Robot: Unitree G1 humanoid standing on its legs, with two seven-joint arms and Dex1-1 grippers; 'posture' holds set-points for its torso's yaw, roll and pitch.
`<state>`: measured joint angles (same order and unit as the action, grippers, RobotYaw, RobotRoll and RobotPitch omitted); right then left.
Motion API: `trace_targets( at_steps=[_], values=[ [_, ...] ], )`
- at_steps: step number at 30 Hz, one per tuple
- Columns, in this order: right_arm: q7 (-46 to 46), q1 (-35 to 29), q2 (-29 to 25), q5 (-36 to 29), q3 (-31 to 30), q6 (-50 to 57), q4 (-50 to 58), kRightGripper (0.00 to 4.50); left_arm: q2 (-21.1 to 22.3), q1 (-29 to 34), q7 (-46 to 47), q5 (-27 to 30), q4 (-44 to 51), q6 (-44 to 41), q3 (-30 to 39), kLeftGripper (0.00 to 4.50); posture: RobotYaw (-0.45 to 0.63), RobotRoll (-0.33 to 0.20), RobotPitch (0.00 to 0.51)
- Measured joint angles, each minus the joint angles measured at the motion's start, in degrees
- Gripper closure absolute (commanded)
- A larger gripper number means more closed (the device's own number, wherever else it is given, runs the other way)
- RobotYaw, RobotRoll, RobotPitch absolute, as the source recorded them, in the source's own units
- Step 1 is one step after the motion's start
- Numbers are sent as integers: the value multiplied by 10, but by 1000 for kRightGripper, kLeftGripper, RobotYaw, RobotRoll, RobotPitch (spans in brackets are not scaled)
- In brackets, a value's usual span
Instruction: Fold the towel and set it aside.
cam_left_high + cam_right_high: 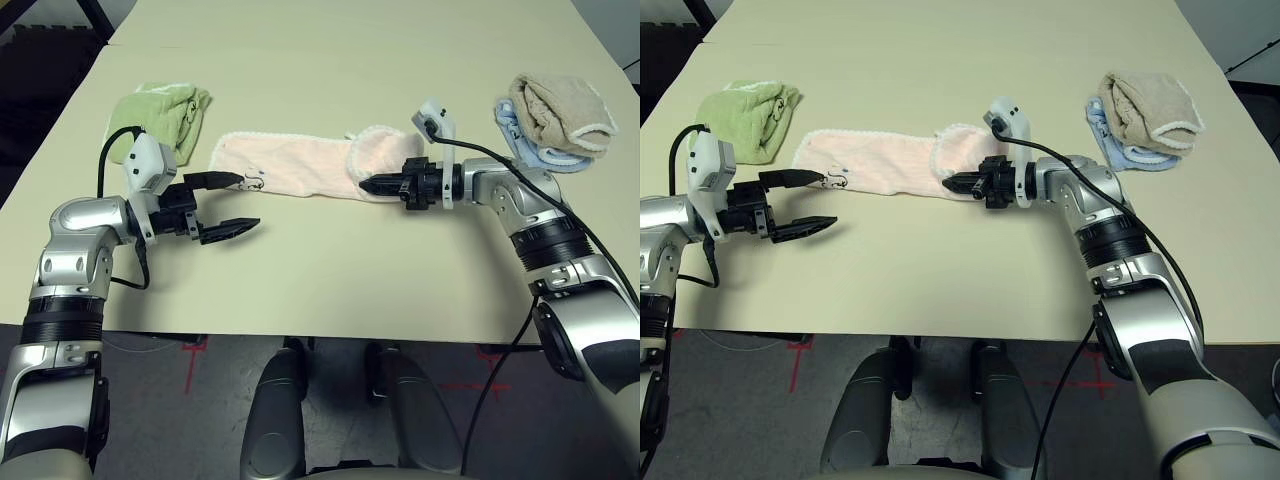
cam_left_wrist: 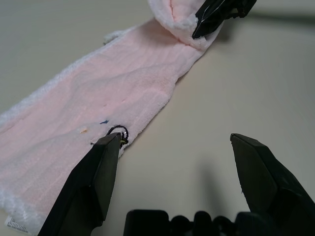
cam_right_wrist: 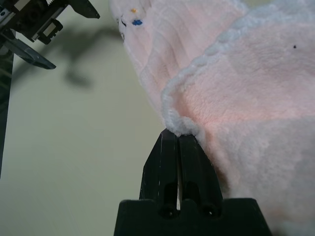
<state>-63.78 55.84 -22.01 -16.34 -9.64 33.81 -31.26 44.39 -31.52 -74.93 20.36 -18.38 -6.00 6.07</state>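
The pink towel lies as a long strip across the tabletop, its right end folded back over itself; the right gripper is clenched on that folded edge; the left gripper is spread wide at the strip's left corner, grasping nothing.

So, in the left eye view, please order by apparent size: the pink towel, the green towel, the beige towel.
1. pink towel, clearly the largest, lying long across the table.
2. green towel and beige towel: both bunched and look alike in size, so I do not rank them.
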Motion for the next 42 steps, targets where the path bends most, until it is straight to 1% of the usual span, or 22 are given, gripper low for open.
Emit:
trace_targets(
  at_steps=[1,2,7,10,11,12,14,17,21,23,27,30,32,34,36,40,42],
  values=[
    [-4,0,0,4,-4,-6,-1,3968,0,0,0,0,0,0,0,0,-12,0,217],
    [-12,0,0,8,-8,-14,-1,3675,0,0,1,0,1,0,0,0,-14,0,216],
    [-52,0,-16,13,-6,-73,1,1929,0,6,2,0,3,-1,0,0,-27,0,212],
    [-75,2,-20,8,18,-133,-6,800,0,6,2,0,3,-1,0,0,-36,0,211],
    [-77,8,-22,6,23,-144,-11,497,0,6,2,0,3,-1,0,0,-40,0,209],
    [-81,16,-22,5,33,-157,-19,92,0,5,2,0,3,-1,0,0,-40,0,209],
    [-84,27,-21,5,42,-181,-33,38,0,5,2,0,1,-1,-1,0,-45,0,209],
    [-93,44,-4,14,41,-230,-70,38,-5,-2,2,0,-3,1,-4,0,-45,0,208],
    [-106,74,29,48,24,-308,-137,38,-7,-12,1,-1,-5,1,-7,0,-31,0,209],
    [-128,84,46,63,9,-334,-160,38,-7,-13,0,-1,-5,1,-7,0,-18,0,211],
    [-172,83,52,73,-9,-349,-175,38,-4,-3,0,0,-1,1,-4,0,-10,0,212],
    [-212,80,52,66,-8,-349,-173,38,-3,13,0,0,2,-1,-3,0,-7,0,210],
    [-219,77,52,49,7,-348,-171,38,-3,15,2,0,7,-2,-2,0,-6,0,211],
    [-218,77,46,26,39,-340,-163,38,-3,17,4,1,16,-3,1,0,-15,0,209],
    [-218,76,28,8,62,-332,-155,38,-3,17,5,2,18,-4,3,0,-30,0,208],
    [-208,53,-26,8,79,-321,-134,38,-2,18,5,2,18,-4,5,0,-44,0,210],
    [-199,37,-35,14,79,-314,-124,38,-3,18,5,2,17,-4,5,0,-44,0,210]
  ],
)
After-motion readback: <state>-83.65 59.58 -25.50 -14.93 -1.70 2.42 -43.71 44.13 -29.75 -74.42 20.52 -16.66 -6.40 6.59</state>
